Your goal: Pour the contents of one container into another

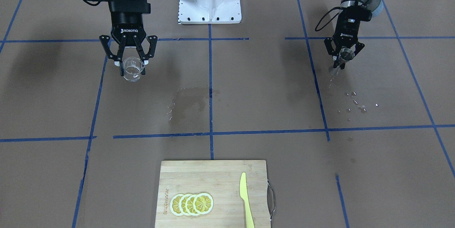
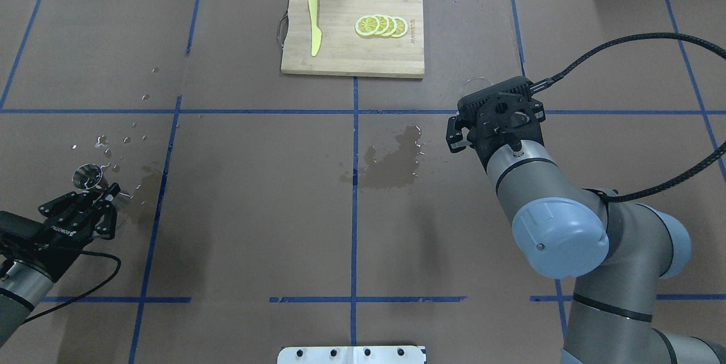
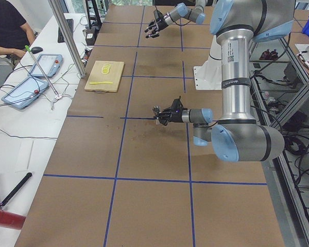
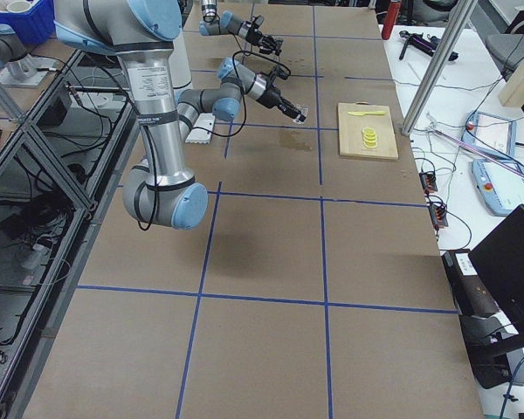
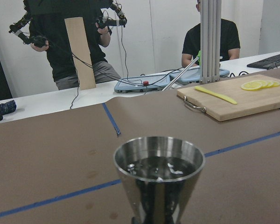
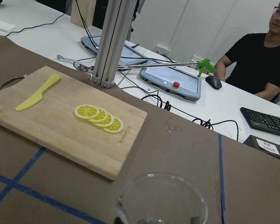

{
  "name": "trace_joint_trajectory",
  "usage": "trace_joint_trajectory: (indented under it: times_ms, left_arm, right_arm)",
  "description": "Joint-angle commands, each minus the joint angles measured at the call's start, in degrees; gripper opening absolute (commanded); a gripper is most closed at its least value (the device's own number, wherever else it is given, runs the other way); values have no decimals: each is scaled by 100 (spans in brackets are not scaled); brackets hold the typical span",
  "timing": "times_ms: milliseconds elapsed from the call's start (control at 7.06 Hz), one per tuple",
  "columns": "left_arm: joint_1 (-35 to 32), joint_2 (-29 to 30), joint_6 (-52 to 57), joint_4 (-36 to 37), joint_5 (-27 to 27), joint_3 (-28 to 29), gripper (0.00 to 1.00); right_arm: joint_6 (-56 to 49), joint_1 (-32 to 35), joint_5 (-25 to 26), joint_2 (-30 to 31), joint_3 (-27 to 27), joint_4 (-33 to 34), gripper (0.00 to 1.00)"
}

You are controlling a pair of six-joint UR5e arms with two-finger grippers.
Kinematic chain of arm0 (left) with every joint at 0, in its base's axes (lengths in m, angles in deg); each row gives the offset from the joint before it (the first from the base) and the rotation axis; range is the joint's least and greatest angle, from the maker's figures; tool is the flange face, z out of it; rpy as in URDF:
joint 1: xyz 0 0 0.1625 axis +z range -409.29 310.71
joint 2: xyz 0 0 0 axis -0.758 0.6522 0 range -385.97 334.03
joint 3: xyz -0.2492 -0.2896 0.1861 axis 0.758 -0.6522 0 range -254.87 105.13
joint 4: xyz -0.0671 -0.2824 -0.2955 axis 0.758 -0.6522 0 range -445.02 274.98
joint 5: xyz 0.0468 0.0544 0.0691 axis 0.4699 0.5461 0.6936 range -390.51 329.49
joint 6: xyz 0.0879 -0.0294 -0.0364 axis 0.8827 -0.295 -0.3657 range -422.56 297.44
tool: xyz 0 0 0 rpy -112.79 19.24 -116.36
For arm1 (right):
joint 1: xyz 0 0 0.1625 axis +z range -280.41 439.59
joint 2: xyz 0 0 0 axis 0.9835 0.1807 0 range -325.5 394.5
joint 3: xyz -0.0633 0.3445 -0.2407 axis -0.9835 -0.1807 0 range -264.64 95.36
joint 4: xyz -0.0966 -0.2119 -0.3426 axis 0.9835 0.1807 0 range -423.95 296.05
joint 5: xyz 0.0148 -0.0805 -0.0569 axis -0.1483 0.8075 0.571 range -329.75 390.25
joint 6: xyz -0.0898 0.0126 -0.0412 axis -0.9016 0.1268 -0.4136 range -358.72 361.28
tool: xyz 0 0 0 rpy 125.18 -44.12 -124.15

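From the front, we see the right gripper (image 1: 133,65) clamped on a clear glass beaker (image 1: 133,71) and the left gripper (image 1: 342,58) clamped on a conical steel cup (image 1: 346,54), well apart, a wet patch (image 1: 186,103) between. Overhead, a wooden cutting board (image 2: 340,52) lies at the far edge.

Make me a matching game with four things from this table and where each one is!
Things:
1. metal cup
2. glass beaker
3. yellow knife
4. wet patch

Places:
A. lying on the cutting board
B. held in the right gripper
C. in the middle of the brown table
D. held in the left gripper

Right pairs: 1-D, 2-B, 3-A, 4-C.
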Motion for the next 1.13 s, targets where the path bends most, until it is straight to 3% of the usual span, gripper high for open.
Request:
trace_joint_trajectory:
  times_ms: [0, 283, 991]
  left_arm:
    - [485, -49, -613, 16, 562, 57, 0]
    - [635, -23, -712, 25, 967, 328, 0]
    - [689, 215, -633, 25, 1074, 461, 0]
  right_arm:
    - [0, 0, -4, 0, -2, -3, 0]
    - [9, 0, -4, -9, 6, -3, 0]
    - [9, 0, -4, -52, 6, -3, 0]
